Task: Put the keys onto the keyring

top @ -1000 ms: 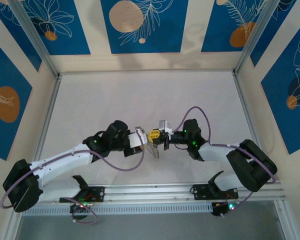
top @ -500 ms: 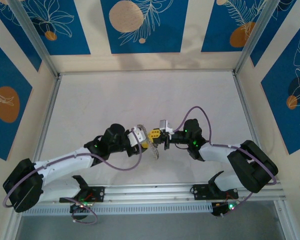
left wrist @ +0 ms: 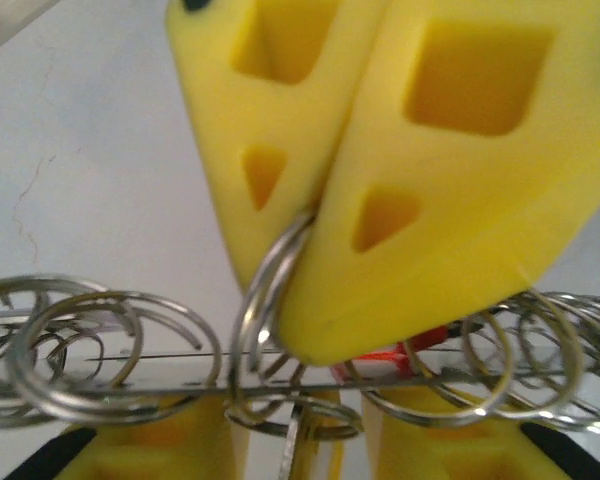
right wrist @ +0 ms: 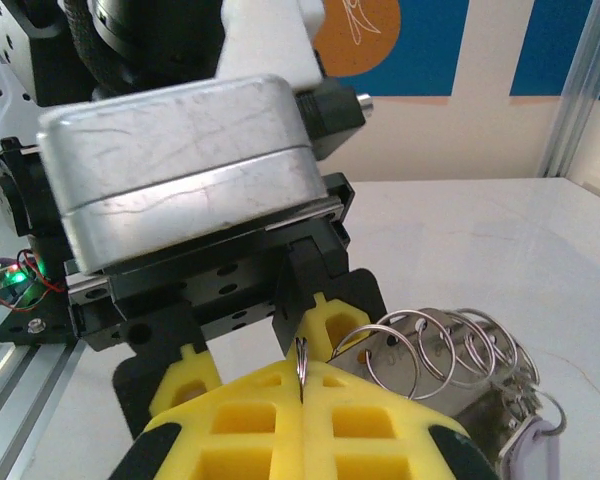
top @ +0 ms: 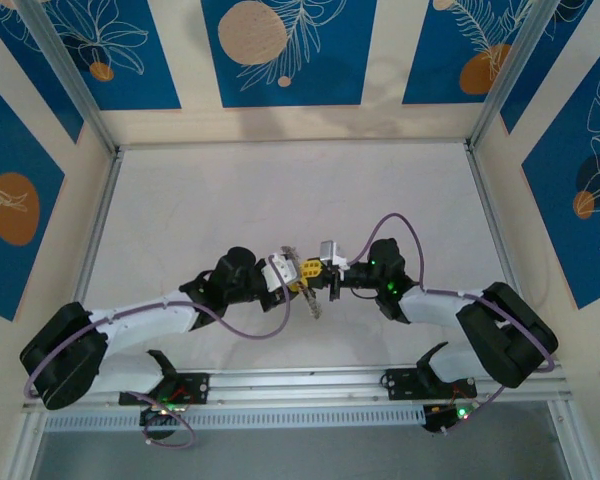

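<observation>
My right gripper (right wrist: 302, 385) is shut on a small split ring (right wrist: 302, 362), seen edge-on between its yellow fingers (left wrist: 430, 200). My left gripper (left wrist: 300, 420) faces it tip to tip. Its two fingers (left wrist: 180, 445) stand apart, with that ring and a flat ring in the gap; whether they press on either is unclear. A thin straight wire, apparently the keyring (left wrist: 130, 385), crosses the left fingertips with several rings strung along it. Metal keys (right wrist: 446, 381) hang on those rings, and a red head (left wrist: 420, 348) shows behind. Both grippers (top: 305, 276) meet mid-table.
The bunch of rings and keys (top: 313, 303) stretches out to both sides of the meeting point, toward the back and the front. The left gripper's black body and silver housing (right wrist: 180, 150) stand close in front of the right wrist. An aluminium rail (top: 300, 385) runs along the near edge, and frame posts (top: 485, 200) border the white table.
My left arm has swung right and brought its gripper up against the right gripper's fingertips. The right arm has stayed put, still clamped on its ring.
</observation>
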### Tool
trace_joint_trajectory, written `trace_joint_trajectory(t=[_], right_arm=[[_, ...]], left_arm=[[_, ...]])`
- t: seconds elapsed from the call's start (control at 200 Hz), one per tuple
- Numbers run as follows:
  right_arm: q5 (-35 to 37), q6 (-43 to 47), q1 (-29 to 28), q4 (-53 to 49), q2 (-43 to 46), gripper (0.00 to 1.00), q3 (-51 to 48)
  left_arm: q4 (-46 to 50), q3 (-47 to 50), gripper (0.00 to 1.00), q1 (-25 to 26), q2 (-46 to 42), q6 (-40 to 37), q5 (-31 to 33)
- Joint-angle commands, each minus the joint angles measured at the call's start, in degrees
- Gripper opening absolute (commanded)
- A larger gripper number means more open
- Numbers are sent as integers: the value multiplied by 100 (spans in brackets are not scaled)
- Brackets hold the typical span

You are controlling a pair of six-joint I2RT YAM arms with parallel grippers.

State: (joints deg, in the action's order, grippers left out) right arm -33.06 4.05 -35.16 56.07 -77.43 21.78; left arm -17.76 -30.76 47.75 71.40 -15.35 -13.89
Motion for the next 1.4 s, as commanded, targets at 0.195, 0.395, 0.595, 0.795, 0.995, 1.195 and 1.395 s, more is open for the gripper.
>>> trace_joint_trajectory(t=[0.195, 0.395, 0.595, 0.795, 0.995, 1.195, 1.395], right_arm=[[-30, 200, 9, -107, 341, 0, -60], [-3, 511, 9, -583, 482, 0, -43], [97, 1100, -95, -1403, 683, 0, 58], [155, 1292, -132, -1676, 750, 0, 98], [168, 1357, -158, -1939, 706, 0, 202], [261, 1424, -158, -2191, 611, 0, 286], [212, 1331, -165, -1950, 542, 0, 269]], left_arm=[[28, 108, 9, -51, -366, -386, -101], [921, -14, 0, -73, -777, -785, 20], [2085, -510, 0, -83, -812, -1259, 7], [3510, -1323, 0, -86, -520, -1890, -30], [4536, -2047, 0, -61, -234, -2402, -93], [5577, -2881, 0, -13, 55, -3001, 119], [6382, -3652, 0, 118, 465, -3493, 373]])
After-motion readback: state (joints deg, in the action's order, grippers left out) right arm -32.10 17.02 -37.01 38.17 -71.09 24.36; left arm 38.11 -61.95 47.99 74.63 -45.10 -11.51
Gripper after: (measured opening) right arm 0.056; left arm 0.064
